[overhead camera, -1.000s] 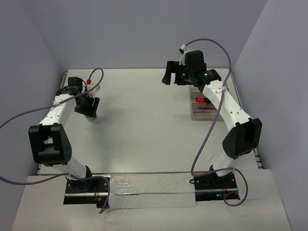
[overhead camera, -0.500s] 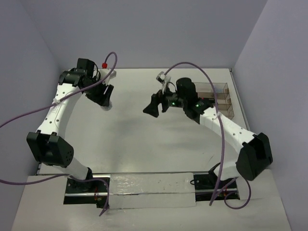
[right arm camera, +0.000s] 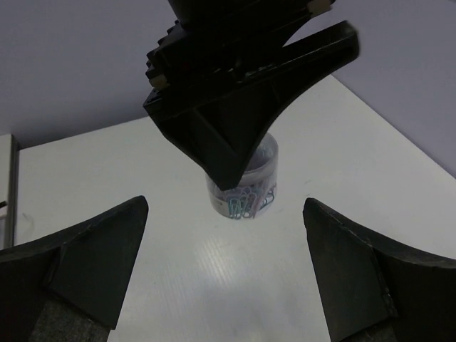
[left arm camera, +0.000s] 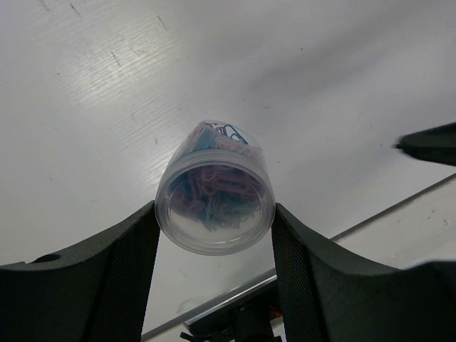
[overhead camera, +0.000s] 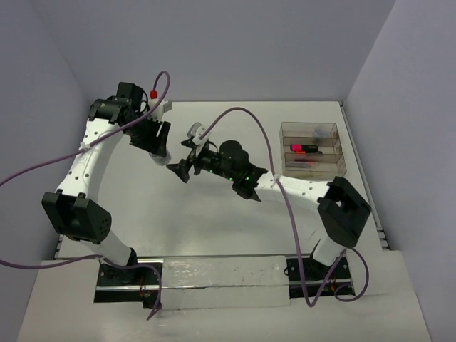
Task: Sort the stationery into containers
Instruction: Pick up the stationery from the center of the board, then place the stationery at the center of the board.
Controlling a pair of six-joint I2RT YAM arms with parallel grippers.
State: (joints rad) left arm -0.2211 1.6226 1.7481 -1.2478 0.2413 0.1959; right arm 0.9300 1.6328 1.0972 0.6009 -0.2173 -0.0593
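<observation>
place: robot lab enclosure | shown by: bare lilac walls [overhead camera: 228, 50]; white table [overhead camera: 214, 221]

top view looks down; both wrist views share clip jar [left arm camera: 214, 206].

Right gripper [overhead camera: 184, 159] now beside left gripper [overhead camera: 157, 142]

Obs., all three views: nothing legible. I can read no lettering, label, brand or number on the clear round plastic tub of coloured paper clips [left arm camera: 214, 206] I hold, nor on the clear plastic tray with three compartments [overhead camera: 311, 127].
</observation>
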